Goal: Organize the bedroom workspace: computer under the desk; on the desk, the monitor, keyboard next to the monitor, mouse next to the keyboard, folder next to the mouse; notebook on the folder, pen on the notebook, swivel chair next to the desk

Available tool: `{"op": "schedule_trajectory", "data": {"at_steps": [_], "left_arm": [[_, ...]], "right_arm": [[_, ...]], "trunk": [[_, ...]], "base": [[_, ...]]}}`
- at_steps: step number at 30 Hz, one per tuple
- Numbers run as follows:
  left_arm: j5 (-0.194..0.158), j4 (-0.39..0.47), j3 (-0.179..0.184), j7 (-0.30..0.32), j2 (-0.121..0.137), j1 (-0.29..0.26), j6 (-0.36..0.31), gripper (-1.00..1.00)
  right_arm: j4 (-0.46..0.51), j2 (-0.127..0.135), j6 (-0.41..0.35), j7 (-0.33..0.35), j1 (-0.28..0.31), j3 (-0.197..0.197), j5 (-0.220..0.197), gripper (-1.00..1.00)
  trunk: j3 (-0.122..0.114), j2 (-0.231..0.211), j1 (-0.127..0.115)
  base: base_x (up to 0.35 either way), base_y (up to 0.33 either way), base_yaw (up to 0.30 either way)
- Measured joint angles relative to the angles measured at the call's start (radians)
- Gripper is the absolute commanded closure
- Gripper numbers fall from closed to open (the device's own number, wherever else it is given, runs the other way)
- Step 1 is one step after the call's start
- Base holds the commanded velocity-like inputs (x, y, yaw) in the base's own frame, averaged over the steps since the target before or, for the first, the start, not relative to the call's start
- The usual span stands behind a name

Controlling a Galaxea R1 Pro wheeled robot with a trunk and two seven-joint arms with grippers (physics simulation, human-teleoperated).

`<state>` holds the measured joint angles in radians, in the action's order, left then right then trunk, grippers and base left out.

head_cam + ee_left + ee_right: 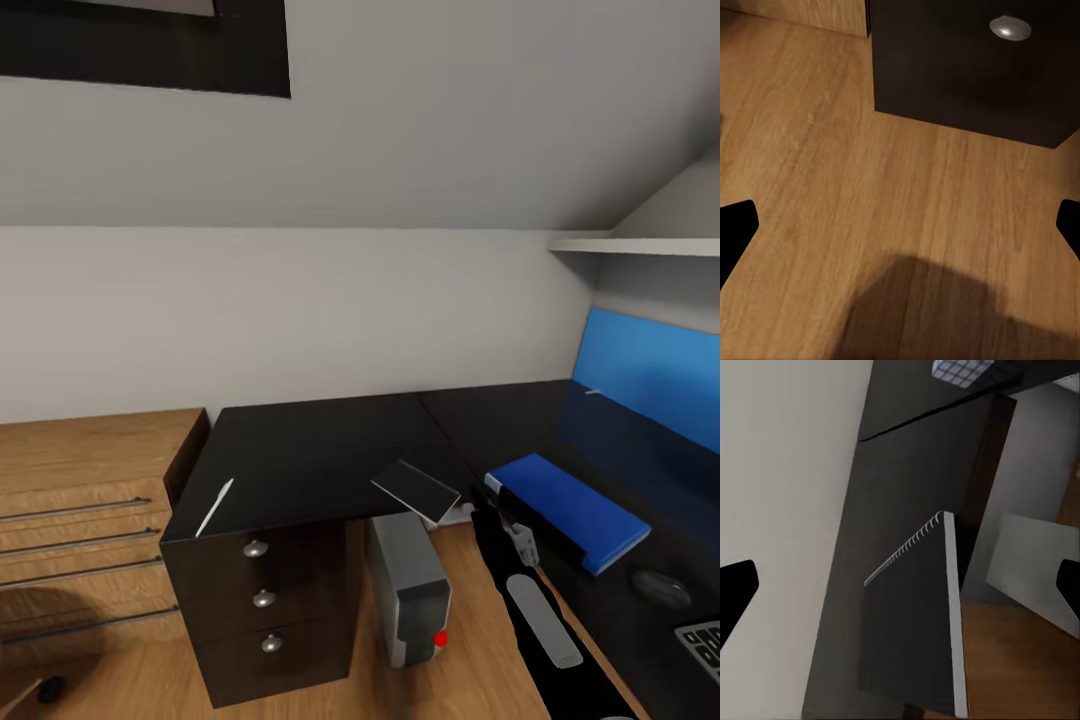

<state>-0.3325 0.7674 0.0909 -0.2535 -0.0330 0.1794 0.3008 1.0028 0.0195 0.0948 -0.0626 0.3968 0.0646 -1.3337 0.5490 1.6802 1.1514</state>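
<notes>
The dark L-shaped surface (300,450) carries most of the task's things already: the blue folder (575,510) lies flat on its right wing, just beside the mouse (660,587), with a corner of the keyboard (705,645) beyond that, an order that fits the row the task asks for. The computer (408,585) stands on the wooden floor (120,680) under the surface, where it belongs. The notebook (415,490) sits at the front edge with one corner overhanging the computer, an awkward spot that probably makes it the next thing to lift onto the folder; its spiral binding shows in the right wrist view (911,637). The pen (214,507) lies apart near the left front edge, above the drawers (262,600). The right end effector (900,585) looks down at the notebook with its fingertips spread wide and nothing between them. The left end effector (900,225) is likewise spread and empty, pointed at the floor before the drawers.
</notes>
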Motion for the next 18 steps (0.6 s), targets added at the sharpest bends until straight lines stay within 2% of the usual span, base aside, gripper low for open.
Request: {"op": "schedule_trajectory", "data": {"at_steps": [18], "left_arm": [[0.001, -0.002, 0.001, 0.0, 0.0, 0.0, -0.001, -1.0]], "right_arm": [[-0.008, 0.0, -0.001, 0.0, 0.0, 0.002, 0.0, -1.0]], "trunk": [[0.056, 0.126, 0.069]], "base": [[0.0, 0.0, 0.0]]}}
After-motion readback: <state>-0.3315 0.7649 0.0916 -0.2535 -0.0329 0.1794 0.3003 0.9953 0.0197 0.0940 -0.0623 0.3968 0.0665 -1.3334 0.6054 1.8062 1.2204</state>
